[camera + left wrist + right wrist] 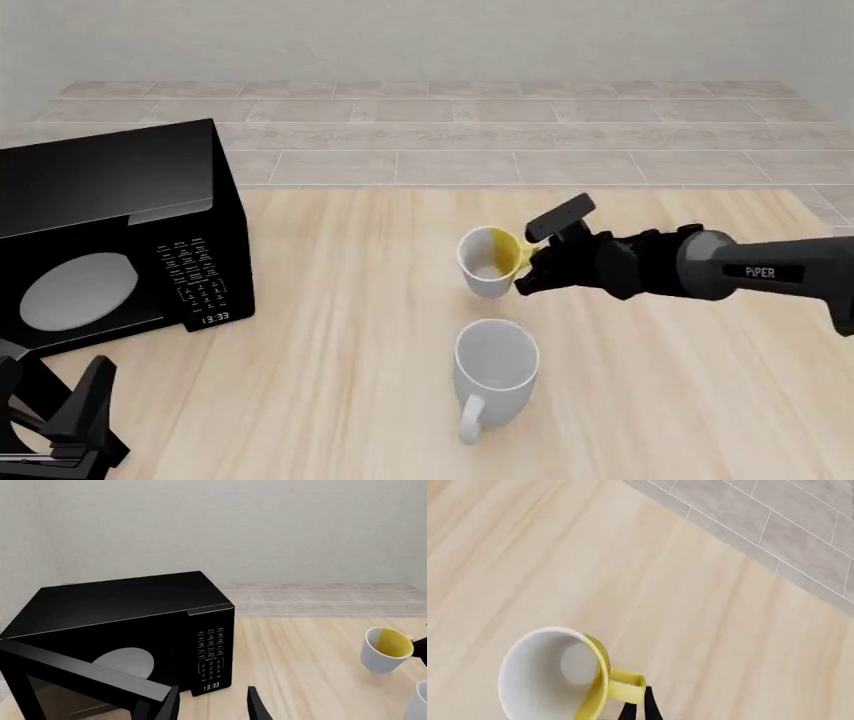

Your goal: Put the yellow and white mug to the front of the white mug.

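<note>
Tilting with its mouth turned toward the camera, the yellow and white mug [486,262] hangs at the centre of the front view, white on its left half, yellow on its right, its yellow handle pointing to 3 o'clock. Far to 9 o'clock of it a black microwave [114,240] stands on the wooden bench [347,330] with its door swung open and a clock reading 13:33. At 7 o'clock, low in the corner, the left pincer [60,425] rests with its fingers spread apart, holding nothing. Directly at 6 o'clock of the two-tone mug, close but apart, the white mug [495,362] stands upright, handle pointing toward the camera. The right pincer [538,258] reaches in from 3 o'clock and is clamped on the yellow handle.
</note>
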Robot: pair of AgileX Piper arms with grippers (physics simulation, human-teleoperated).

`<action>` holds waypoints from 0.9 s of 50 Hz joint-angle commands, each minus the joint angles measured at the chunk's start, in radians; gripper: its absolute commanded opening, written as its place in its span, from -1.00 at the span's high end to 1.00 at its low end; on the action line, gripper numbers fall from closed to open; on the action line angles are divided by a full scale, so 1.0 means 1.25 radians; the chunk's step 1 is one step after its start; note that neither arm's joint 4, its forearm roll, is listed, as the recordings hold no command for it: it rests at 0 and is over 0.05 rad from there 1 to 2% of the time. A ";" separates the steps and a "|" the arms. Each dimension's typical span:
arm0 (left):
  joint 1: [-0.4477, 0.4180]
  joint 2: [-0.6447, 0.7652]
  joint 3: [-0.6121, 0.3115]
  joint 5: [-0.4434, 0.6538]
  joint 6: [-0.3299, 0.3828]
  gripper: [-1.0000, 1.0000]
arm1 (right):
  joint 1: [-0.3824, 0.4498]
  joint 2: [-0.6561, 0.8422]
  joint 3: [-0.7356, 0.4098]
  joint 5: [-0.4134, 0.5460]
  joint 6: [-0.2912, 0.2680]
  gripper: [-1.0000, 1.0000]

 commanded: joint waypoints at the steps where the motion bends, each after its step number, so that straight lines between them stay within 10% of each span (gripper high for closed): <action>1: 0.000 0.000 0.000 0.000 0.000 -1.00 | -0.029 0.027 0.016 -0.032 0.021 1.00; 43: 0.000 0.000 0.000 0.000 0.000 -1.00 | -0.051 0.111 0.027 -0.087 0.038 1.00; 44: 0.000 0.000 0.000 0.000 0.000 -1.00 | -0.052 0.110 0.027 -0.086 0.037 -1.00; 45: 0.000 0.000 0.000 0.000 0.000 -1.00 | -0.051 0.109 0.028 -0.085 0.038 -1.00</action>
